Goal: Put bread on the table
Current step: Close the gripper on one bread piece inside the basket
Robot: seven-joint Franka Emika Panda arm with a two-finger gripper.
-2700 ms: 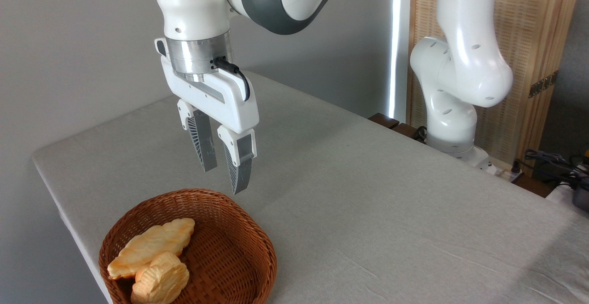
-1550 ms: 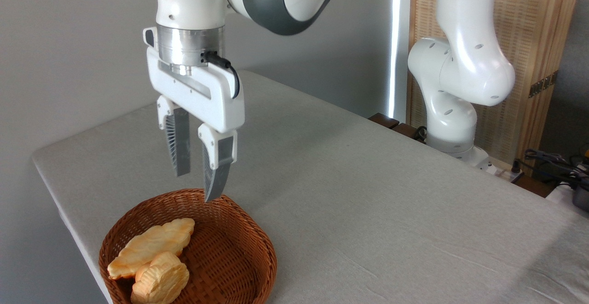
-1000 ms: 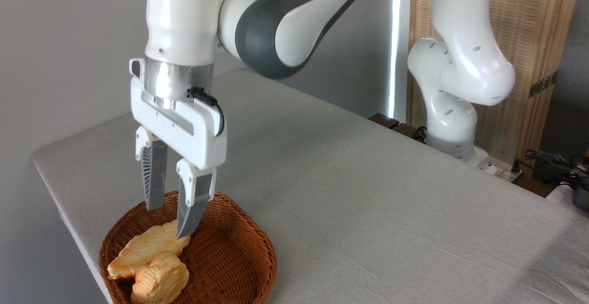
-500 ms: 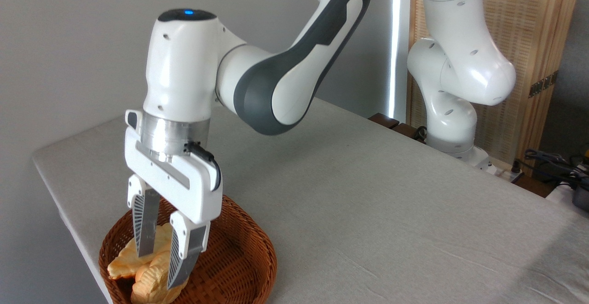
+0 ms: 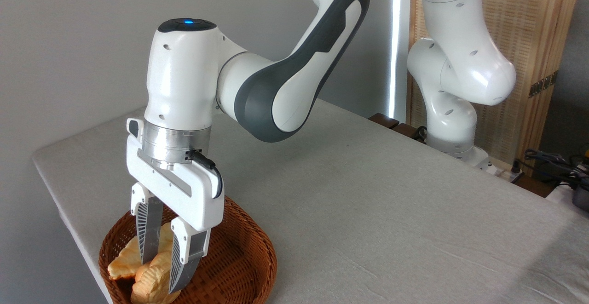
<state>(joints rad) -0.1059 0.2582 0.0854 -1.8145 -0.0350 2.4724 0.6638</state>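
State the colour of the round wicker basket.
Reddish-brown woven wicker basket, seen in the fixed camera view.

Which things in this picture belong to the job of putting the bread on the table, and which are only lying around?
Belong to the job:
- bread, in the basket, between the claw's fingers
- claw, lowered into the basket, astride the bread
- table, where the bread must go
- wicker basket, which the bread is taken from

Only lying around:
- longer flat pastry, in the basket
- cables at far right

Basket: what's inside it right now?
The wicker basket holds the bread, straddled by the gripper, and behind it a flatter pastry. The fingers cover part of both; contact can't be told.
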